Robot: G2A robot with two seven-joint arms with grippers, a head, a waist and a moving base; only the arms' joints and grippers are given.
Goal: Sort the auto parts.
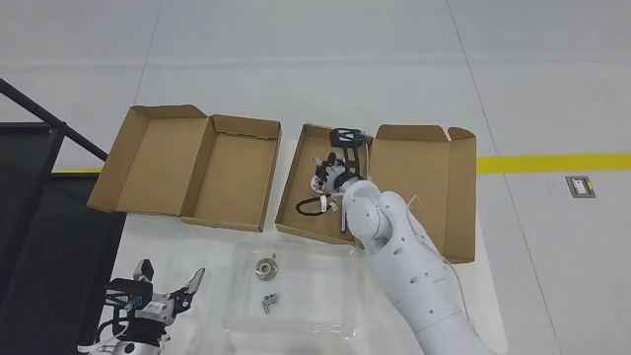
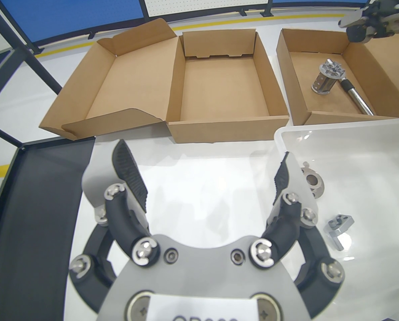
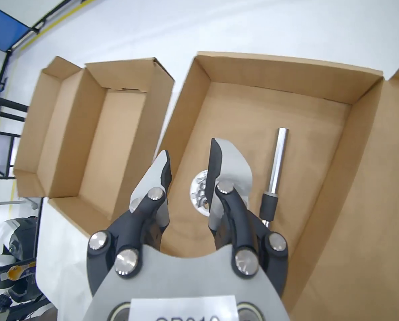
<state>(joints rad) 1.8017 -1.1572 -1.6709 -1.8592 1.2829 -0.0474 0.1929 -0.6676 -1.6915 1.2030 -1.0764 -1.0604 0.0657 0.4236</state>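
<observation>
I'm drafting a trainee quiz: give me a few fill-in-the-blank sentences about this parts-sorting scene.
The clear tray holds ___ parts, a flanged ring and a bracket. The rod lies in a ___ box beside a toothed cylinder. On the left gripper, the jaws stand ___, holding nothing.
Missing: two; cardboard; open.

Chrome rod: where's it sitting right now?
The chrome rod lies flat inside the right-hand cardboard box, next to the ribbed metal cylinder, as both wrist views show. The right gripper hovers open above that box.
</observation>
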